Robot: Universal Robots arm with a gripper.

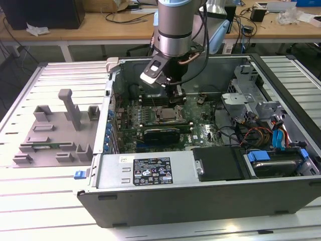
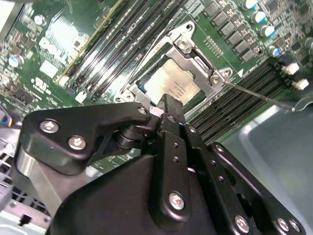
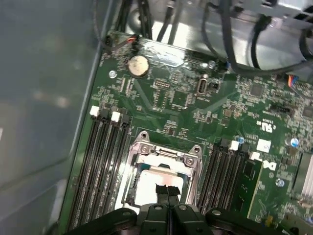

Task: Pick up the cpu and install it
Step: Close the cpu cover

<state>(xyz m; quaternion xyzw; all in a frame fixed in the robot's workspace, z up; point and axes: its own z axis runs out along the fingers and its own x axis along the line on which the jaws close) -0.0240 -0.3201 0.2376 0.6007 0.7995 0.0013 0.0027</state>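
Slats of the pale worktop carried a grey fixture tray with upright posts at the exterior view's left, well apart from the work. Beside it, toward the exterior view's right, lay the open computer case with the green motherboard flat on its floor. The arm reached down over the board between the banks of black memory slots. In both wrist views the pincer had its two tips pressed together with nothing clamped between them, poised over the cpu. Whether the tips touched its lid could not be told. The cpu lay flat inside the metal socket frame, silver top upward and a thin green rim showing round it. It looked light, thin and stiff, a thing that would not flex. Its smooth metal lid would probably be slippery under a hard tip, and its hidden underside and the socket beneath were likely fragile. The safest hold seemed to be across two opposite edges of the green rim, with the chip kept level and never dragged sideways. Further toward the exterior view's right stood the bare metal drive cage, and beyond it lay a tangle of blue and orange cables, clear of the socket.
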